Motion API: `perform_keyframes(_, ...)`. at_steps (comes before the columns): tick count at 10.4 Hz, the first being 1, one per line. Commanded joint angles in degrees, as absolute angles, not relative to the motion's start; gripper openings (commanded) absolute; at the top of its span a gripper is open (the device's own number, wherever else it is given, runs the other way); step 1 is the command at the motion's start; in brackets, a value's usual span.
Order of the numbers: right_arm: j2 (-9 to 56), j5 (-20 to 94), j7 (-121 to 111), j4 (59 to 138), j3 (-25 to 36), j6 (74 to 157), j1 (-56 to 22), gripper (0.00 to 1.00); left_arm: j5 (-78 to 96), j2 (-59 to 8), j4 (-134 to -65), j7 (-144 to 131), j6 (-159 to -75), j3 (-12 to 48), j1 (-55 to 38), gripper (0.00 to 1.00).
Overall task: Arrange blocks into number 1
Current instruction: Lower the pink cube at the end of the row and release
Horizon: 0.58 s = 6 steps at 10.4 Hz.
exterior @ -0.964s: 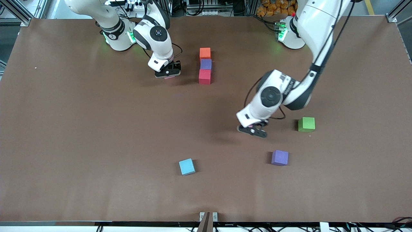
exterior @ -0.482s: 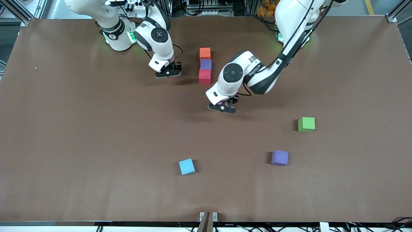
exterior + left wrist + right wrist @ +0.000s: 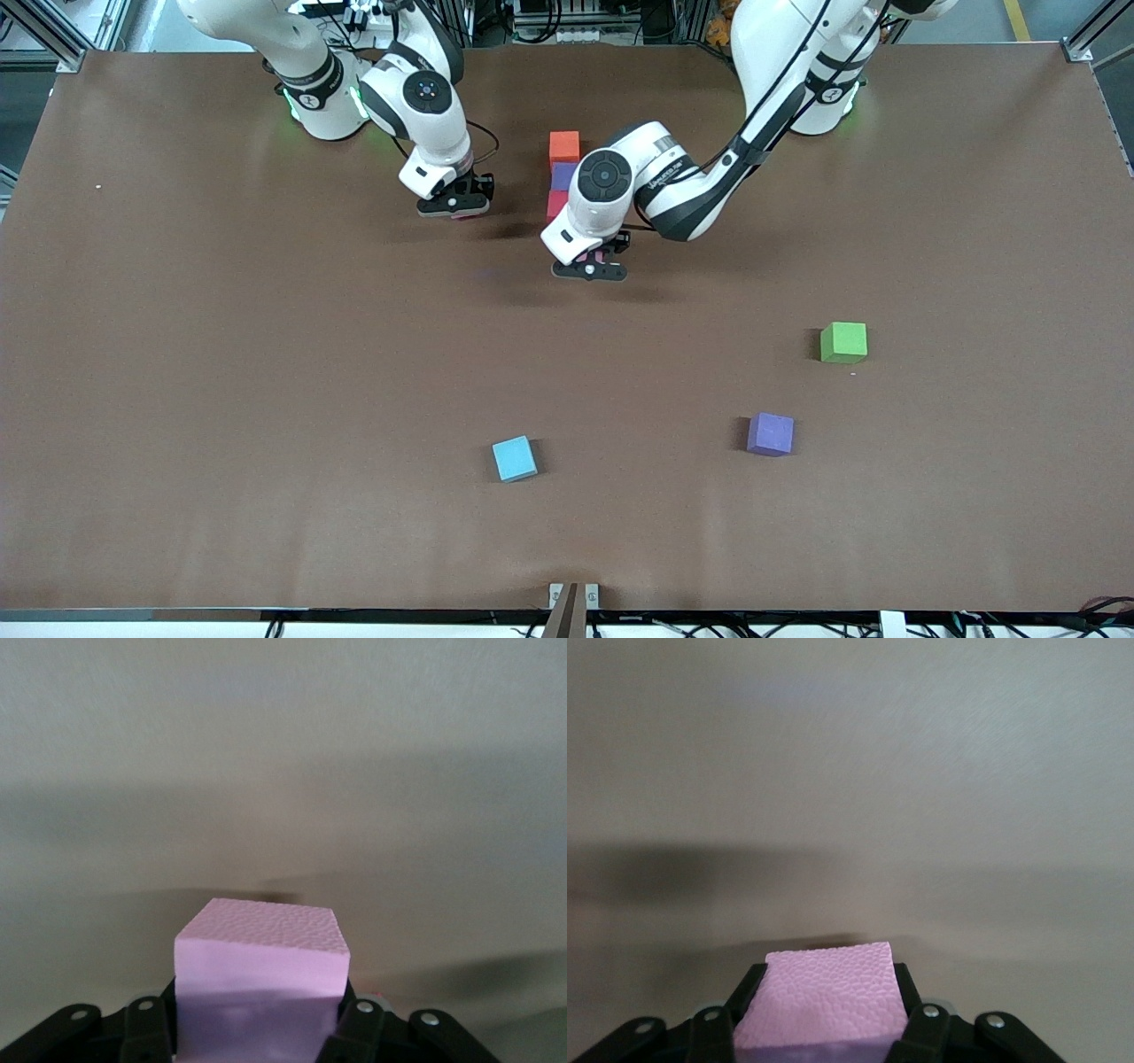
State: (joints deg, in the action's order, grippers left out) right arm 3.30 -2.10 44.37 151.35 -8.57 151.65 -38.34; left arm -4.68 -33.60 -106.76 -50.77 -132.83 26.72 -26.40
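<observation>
**Two pink cubes in hand, column waiting for its next piece**

My left gripper (image 3: 588, 268) is clamped on a light pink block (image 3: 261, 979) and hangs over the bench (image 3: 266, 372) just in front of the short column: orange block (image 3: 564, 144), purple block (image 3: 563, 175) and red block (image 3: 555, 204), touching in a line that runs toward the front camera. My wrist partly covers the red one. My right gripper (image 3: 454, 207) is closed on the second light pink block (image 3: 824, 997), low over the bench beside the column, toward the right arm's end.

To do this step well, I judge I should bring the left cube down square to the column, its face flush against the red block's near face, and let go only once it sits flat; foam gives under pressure, so a skewed release could nudge the line crooked. The right cube probably belongs beside the orange end as the flag of the 1.

A light blue cube (image 3: 515, 459), a green cube (image 3: 843, 342) and another purple cube (image 3: 770, 434) lie well apart, nearer the camera. I see no containers on the bench.
</observation>
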Motion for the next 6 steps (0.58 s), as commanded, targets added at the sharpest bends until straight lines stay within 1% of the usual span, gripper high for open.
perform_keyframes(1,-3.86,-1.85,44.39,154.16,-9.14,149.25,-33.86,0.61,-4.22,-35.15,-105.82,-55.53,-134.72,26.72,-27.77,0.0)
perform_keyframes(5,-4.4,-2.02,42.63,152.76,-8.88,150.9,-29.1,0.61,-4.04,-36.65,-104.86,-59.32,-135.88,26.37,-28.48,0.0)
perform_keyframes(6,-4.22,-2.02,42.63,152.58,-8.96,153.43,-28.66,0.61,-3.96,-37.0,-103.9,-59.67,-135.88,26.28,-28.56,0.0)
